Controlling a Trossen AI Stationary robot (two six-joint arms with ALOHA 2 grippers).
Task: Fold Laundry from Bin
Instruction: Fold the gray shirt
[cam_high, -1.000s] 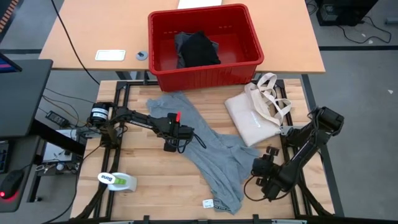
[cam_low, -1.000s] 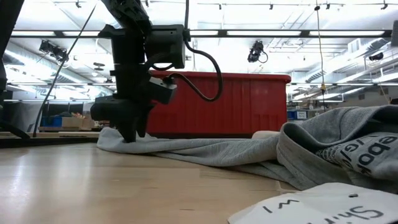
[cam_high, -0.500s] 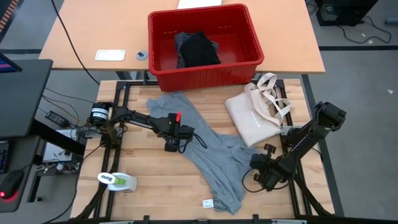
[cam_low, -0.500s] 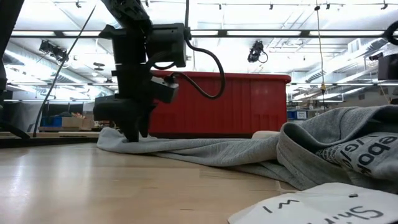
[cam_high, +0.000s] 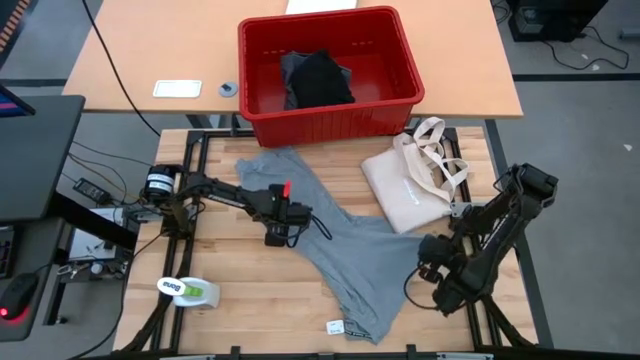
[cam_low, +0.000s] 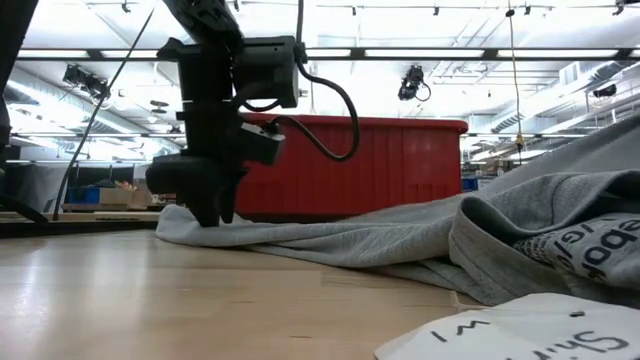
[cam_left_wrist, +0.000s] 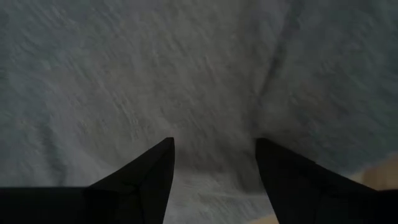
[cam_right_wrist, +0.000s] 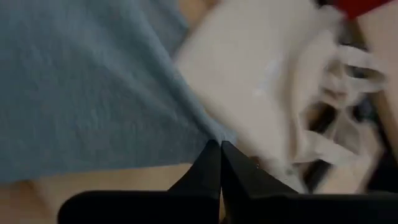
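You have the light grey T-shirt (cam_high: 335, 245) spread in a long diagonal across the wooden surface (cam_high: 230, 290), from just in front of the red bin (cam_high: 330, 70) down toward the near edge, with a dark garment (cam_high: 318, 80) left inside the bin. It is thin, soft knit: light, limp, with no stiffness to hold a shape, so it will drape, stretch and drag along the wood rather than slide as one piece.

Your right gripper (cam_right_wrist: 219, 163) is pinched fully shut on the shirt's edge on the side nearest the cream tote bag (cam_high: 410, 180); the cloth runs right into the meeting fingertips. That hem corner is a sound place to hold, since a doubled seam resists slipping.

Your left gripper (cam_left_wrist: 214, 165) stands with its fingers spread apart, pressed down onto the upper middle of the shirt, holding nothing. You should take the far edge or shoulder seam there, not the flat middle, where a pinch would only bunch a single layer.
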